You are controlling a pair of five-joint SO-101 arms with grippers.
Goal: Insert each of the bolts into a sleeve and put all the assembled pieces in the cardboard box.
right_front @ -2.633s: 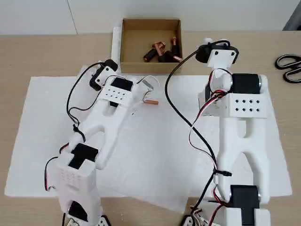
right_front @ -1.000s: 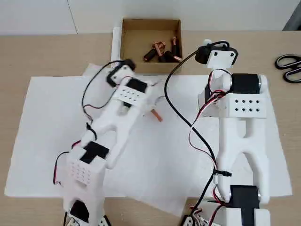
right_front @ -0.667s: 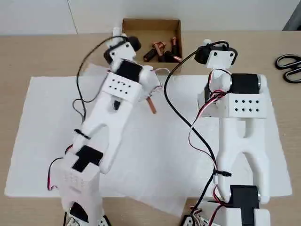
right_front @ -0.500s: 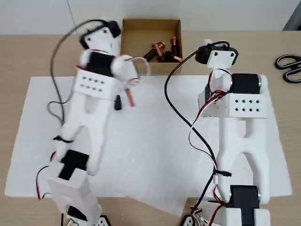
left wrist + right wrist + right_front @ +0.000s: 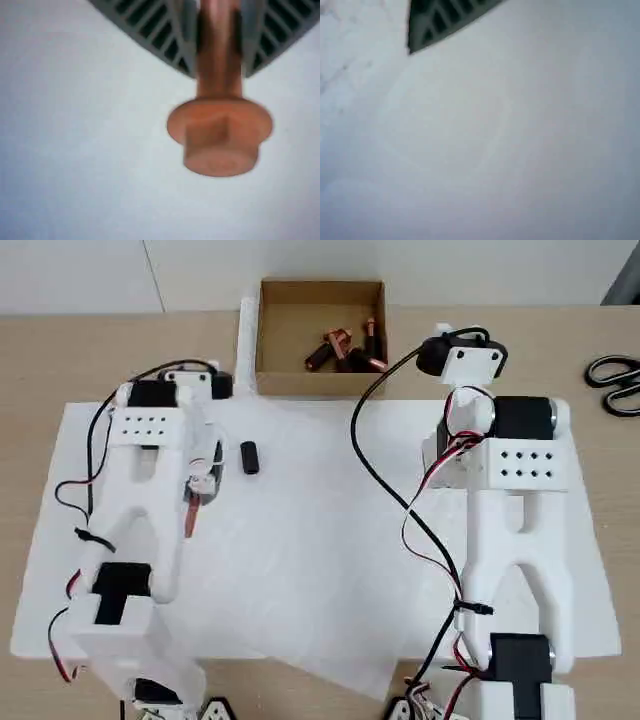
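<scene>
Currently: left gripper (image 5: 196, 490) clenched on a copper bolt (image 5: 189, 517), over the left part of the white sheet (image 5: 320, 580). In the left wrist view the bolt (image 5: 220, 132) hangs head-down from between the two jaws, shank clamped, above bare sheet. One black sleeve (image 5: 249, 457) lies on the sheet just right of that gripper, apart from the bolt. Cardboard box (image 5: 320, 283) sits at the far edge of the sheet, centre; several assembled pieces (image 5: 345, 348) lie in its right half. Right arm (image 5: 510, 455) stands over the sheet's right side. Right gripper (image 5: 440, 22): released or clenched, cannot tell. Scissors (image 5: 615, 375) on the table (image 5: 100, 350), far right.
</scene>
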